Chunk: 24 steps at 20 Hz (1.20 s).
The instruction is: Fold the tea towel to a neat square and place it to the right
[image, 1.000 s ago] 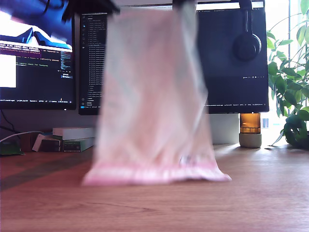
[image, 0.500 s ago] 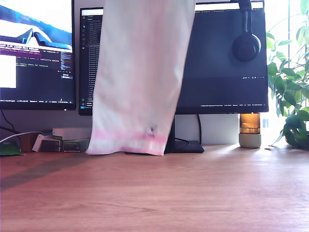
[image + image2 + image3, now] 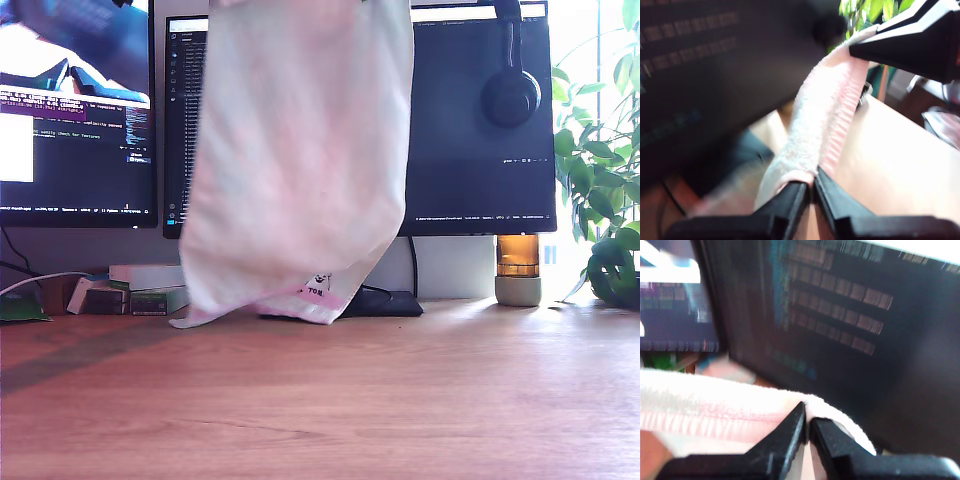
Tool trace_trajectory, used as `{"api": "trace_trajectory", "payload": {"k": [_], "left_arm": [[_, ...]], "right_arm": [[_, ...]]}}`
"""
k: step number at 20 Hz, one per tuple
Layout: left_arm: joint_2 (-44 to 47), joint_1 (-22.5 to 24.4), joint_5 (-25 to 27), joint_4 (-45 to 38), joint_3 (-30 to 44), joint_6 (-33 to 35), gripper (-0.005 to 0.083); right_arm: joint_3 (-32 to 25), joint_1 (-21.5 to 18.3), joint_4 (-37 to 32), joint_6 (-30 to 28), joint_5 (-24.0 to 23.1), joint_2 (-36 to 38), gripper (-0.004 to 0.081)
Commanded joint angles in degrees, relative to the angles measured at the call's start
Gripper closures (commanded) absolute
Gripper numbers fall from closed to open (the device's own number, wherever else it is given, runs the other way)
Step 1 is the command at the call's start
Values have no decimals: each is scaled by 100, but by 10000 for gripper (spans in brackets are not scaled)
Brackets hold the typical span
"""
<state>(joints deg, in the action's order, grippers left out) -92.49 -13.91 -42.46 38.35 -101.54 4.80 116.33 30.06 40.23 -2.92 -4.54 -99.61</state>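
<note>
Tea towel (image 3: 300, 160): suspended before the monitors (image 3: 480, 120), lower hem at 6 o'clock, grazing the desk (image 3: 400, 400).
First gripper (image 3: 812, 187): clamped on the towel hem.
Second gripper (image 3: 807, 422): clamped on the hem.

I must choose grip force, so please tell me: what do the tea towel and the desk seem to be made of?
The tea towel looks like soft terry cloth: fuzzy pile, a stitched pink hem, and it hangs limp. The desk looks like wood or wood-look laminate, smooth with a slight sheen; brown grain lines show, but which one is unclear.
</note>
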Motion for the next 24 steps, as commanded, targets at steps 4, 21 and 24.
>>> {"api": "trace_trajectory", "payload": {"k": [4,21,24], "left_arm": [[-83,85,310,-1005,109,-195,795],[944,151,413,529,474,396,795],[1434,125,415,275,1482,424,795]], "right_arm": [[-57,-59,-1235,-509,-444,-35,783],[-31,291,1272,37,-442,551,782],[-31,490,1541,42,-503,573,783]]}}
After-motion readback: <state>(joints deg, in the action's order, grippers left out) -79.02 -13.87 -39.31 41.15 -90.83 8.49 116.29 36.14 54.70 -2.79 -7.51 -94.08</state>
